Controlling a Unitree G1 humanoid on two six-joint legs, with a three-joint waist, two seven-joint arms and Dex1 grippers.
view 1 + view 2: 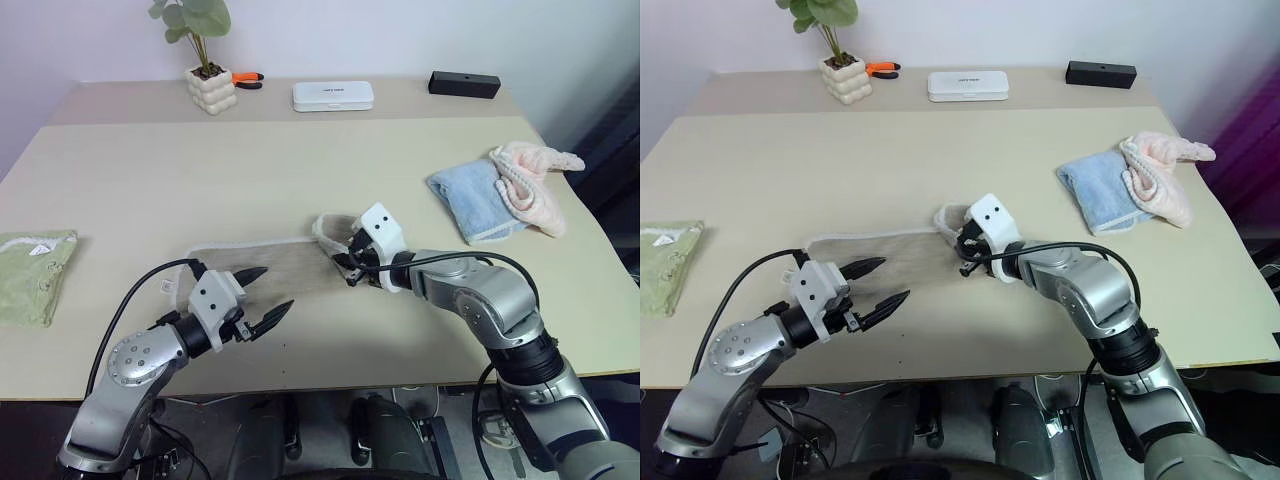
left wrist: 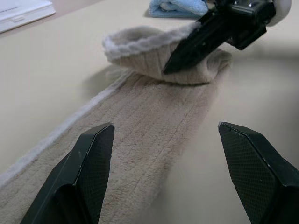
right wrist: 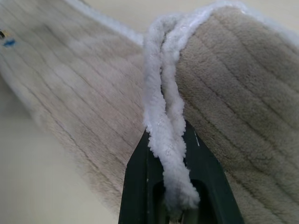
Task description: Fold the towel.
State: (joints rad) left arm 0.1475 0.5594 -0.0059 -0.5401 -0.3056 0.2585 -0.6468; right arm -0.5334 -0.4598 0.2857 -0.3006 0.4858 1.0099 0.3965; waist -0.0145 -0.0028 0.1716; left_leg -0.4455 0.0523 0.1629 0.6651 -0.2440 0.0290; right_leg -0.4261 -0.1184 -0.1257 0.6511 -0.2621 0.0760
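Lying lengthwise near the front edge of the pale beige tabletop (image 1: 300,170): one beige-tan terry towel with whitish corded edging (image 1: 290,265), its right end lifted and curled over the rest. Right gripper (image 3: 170,186): black fingers clamped together on the doubled white edging of that raised end. Left gripper (image 1: 262,295): fingers spread wide apart, holding nothing, above the towel's left part. Light blue folded cloth (image 1: 470,200): near the right edge. Pale green folded cloth (image 1: 30,275): at the left edge.
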